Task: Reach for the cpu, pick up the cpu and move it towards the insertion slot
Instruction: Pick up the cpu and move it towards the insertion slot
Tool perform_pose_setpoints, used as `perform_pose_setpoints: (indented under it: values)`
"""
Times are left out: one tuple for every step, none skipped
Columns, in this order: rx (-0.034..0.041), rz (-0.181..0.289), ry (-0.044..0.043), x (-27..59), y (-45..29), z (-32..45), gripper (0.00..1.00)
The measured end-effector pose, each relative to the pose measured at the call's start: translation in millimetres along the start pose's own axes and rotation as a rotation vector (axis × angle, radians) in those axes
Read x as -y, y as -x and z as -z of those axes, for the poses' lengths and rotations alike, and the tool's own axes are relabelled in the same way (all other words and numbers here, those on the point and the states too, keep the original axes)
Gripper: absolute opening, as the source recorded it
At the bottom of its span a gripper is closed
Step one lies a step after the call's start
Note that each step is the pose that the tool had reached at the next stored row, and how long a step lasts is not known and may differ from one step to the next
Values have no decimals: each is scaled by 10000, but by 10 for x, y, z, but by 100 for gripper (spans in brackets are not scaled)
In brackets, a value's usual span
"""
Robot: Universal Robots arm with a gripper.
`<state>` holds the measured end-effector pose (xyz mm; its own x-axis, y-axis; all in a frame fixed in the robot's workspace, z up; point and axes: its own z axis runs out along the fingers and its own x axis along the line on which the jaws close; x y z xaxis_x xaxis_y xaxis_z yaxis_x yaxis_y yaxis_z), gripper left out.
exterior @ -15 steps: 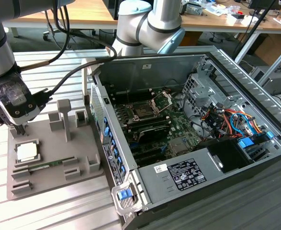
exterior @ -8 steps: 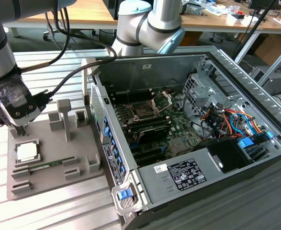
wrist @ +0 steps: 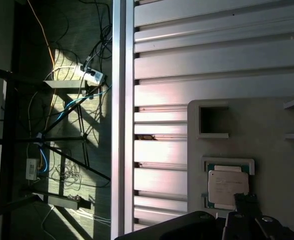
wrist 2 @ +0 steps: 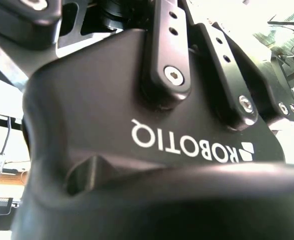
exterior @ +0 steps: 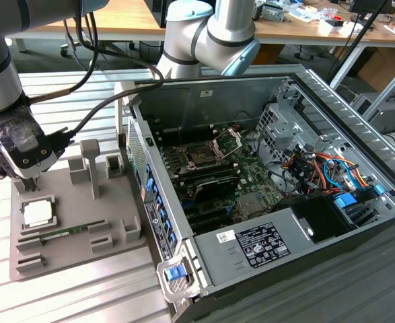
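Wooden desks (exterior: 116, 17) run along the back of the room. In front of them is a ribbed metal worktop (exterior: 83, 296) with an opened computer case (exterior: 210, 101) lying on it. Towards the exterior view's left, a grey moulded tray (exterior: 69, 195) sits on the same worktop.

The cpu (exterior: 38, 213) lies flat in a square nest on that tray, pale top up, with a long green memory stick (exterior: 64, 233) in a groove just beside it. The arm (exterior: 210, 30) reaches across from behind the case, and its claw (exterior: 29, 183) hangs just over the chip's far edge. It does not touch the chip, and it is shut on nothing. In the first wrist view the cpu (wrist: 228, 186) shows in its nest with a dark part of the claw crossing one corner.

The insertion slot (exterior: 200, 157) is well apart from the chip, inside the case on the green board. Its silver frame (exterior: 228, 140) is tipped up and open.
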<state>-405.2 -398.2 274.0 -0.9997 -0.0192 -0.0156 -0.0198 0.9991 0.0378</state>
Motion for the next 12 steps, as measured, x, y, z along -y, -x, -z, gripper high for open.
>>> perform_pose_setpoints:
  values:
    - [1, 0, 0, 0, 0, -3, 11]
    - [2, 0, 0, 0, 0, -4, 11]
    - [2, 0, 0, 0, 0, -8, 11]
    - [2, 0, 0, 0, -1, -13, 11]
    - [2, 0, 0, 0, -1, -14, 11]
    - [3, 0, 1, 0, -1, -16, 11]
    - [3, 0, 1, 0, -1, -18, 11]
    - [3, 0, 0, 1, -1, -19, 11]
    - [4, 0, 0, 1, -1, -20, 11]
    - [4, 0, 1, 1, -1, -22, 11]
    - [4, 0, 0, 1, -1, -24, 11]
    - [4, 0, 0, 1, -1, -26, 11]
